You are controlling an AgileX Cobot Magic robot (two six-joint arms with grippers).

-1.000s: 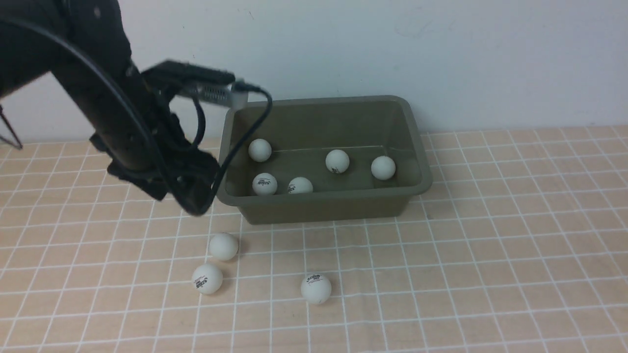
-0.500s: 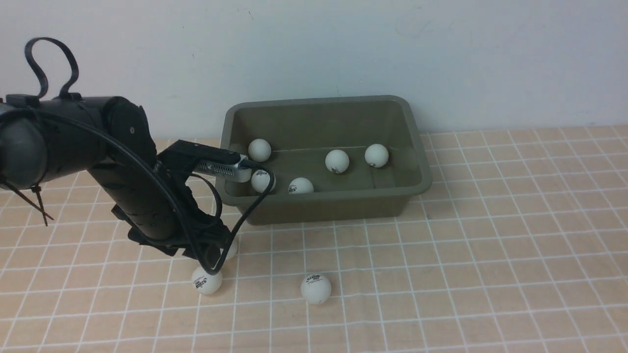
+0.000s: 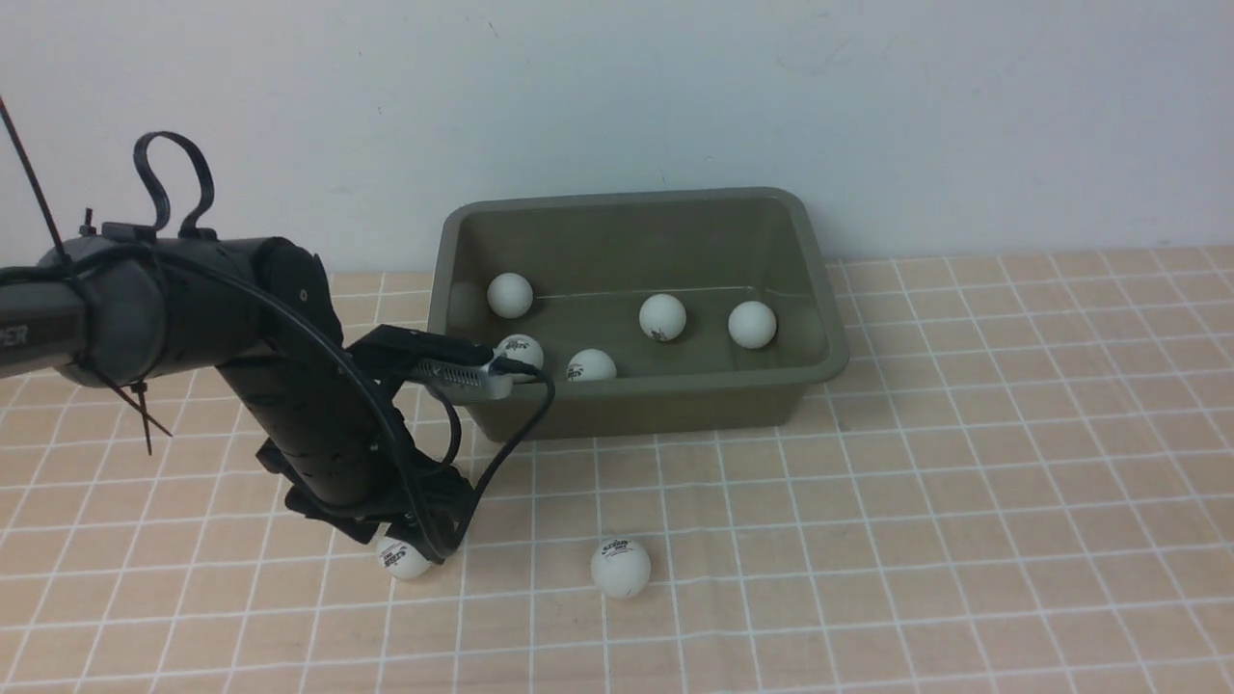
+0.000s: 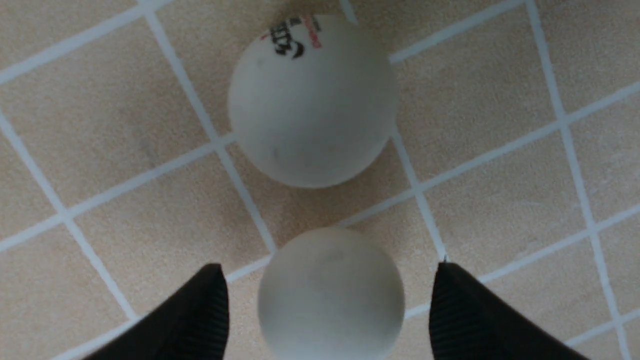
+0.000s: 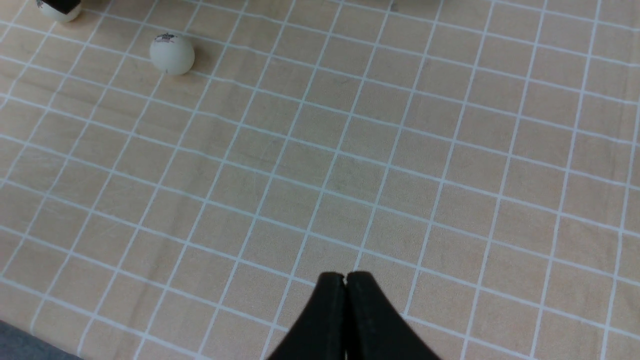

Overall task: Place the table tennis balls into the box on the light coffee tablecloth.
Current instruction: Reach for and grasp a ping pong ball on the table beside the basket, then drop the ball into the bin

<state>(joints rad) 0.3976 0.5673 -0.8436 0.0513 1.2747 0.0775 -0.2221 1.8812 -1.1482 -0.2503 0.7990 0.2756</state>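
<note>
The olive-green box (image 3: 636, 390) stands at the back of the light coffee tablecloth (image 3: 964, 482) with several table tennis balls (image 3: 663, 316) inside. My left gripper (image 3: 424, 525) is down on the cloth in front of the box's left corner. Its jaws are open around a logo ball (image 4: 331, 292), with gaps on both sides. Another ball (image 4: 312, 100) lies just beyond the fingertips (image 4: 450, 300) and is hidden by the gripper (image 3: 403, 559) in the front view. A third loose ball (image 3: 621, 567) rests further right. My right gripper (image 5: 345, 276) is shut and empty above bare cloth.
A white wall rises right behind the box. The left arm's cable (image 3: 511, 434) loops in front of the box's left front corner. The right wrist view shows the loose logo ball (image 5: 172, 54) far from the right gripper.
My left arm has swung down from beside the box's left wall to the cloth and now straddles a logo ball, partly hiding it in the front view. The jaws stayed open.
</note>
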